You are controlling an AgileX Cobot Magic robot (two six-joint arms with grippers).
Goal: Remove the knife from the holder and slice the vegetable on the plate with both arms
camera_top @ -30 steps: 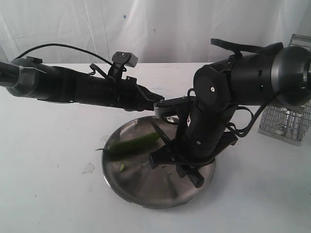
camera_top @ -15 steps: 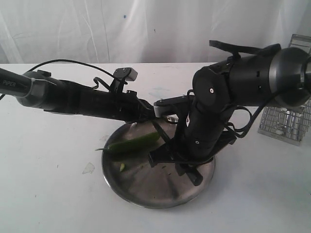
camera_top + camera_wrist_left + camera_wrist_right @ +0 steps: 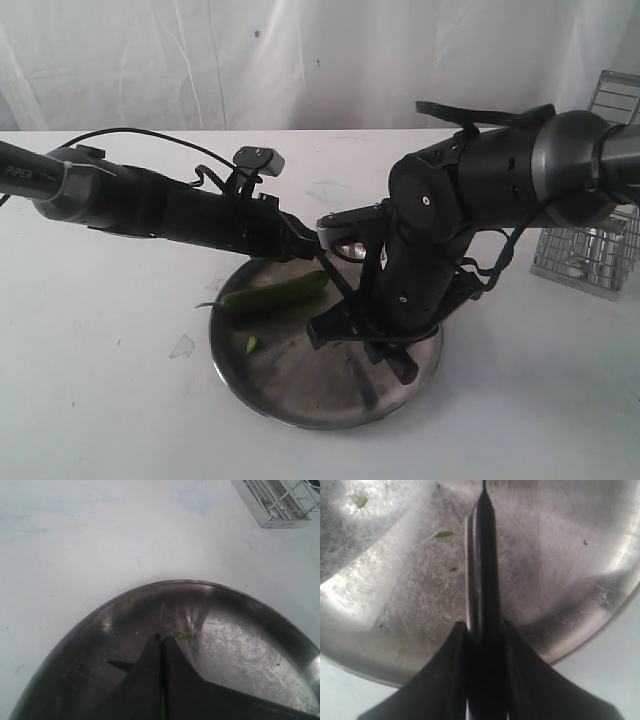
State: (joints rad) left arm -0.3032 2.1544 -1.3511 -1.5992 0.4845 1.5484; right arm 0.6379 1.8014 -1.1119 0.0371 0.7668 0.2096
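Since a second ago the left arm (image 3: pixel 150 205) has sunk lower, its left claw (image 3: pixel 162 639) pressed together over the plate (image 3: pixel 240 630). The right claw (image 3: pixel 484 627) pinches the knife (image 3: pixel 484 555) above the plate. The green chilli (image 3: pixel 275 293) lies across its left rim.

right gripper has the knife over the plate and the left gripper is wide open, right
No: the left gripper is shut, its jaws pressed together, as the left wrist view shows. The right gripper does hold the knife over the plate.
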